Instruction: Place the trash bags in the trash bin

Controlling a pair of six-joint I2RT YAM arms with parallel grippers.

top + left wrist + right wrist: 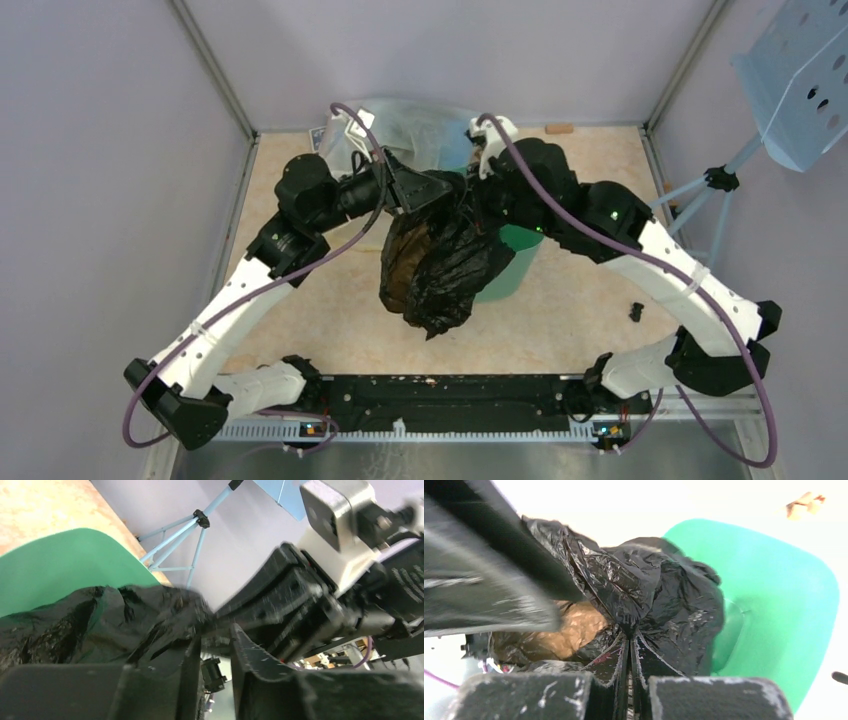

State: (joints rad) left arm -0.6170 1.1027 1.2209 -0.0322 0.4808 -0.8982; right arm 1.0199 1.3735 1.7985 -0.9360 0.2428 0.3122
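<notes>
The right gripper (630,635) pinched the black trash bag (445,265), which hung against the mint-green trash bin's (515,262) near rim, the left gripper's (215,630) jaws slightly parted beside it; shifting it squarely over the mouth before release seemed wise.

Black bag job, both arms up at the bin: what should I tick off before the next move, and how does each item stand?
1. Right gripper shut on the trash bag: ok.
2. Left gripper let go: fingers stand apart, but whether any film is caught between them, cannot tell.
3. Bag inside the trash bin: not ok. In the top view most of it hangs beside the bin's left rim.
4. Bin mouth free to receive: ok. The right wrist view shows bare green interior.
5. Bag's lower end off the table: cannot tell.
</notes>
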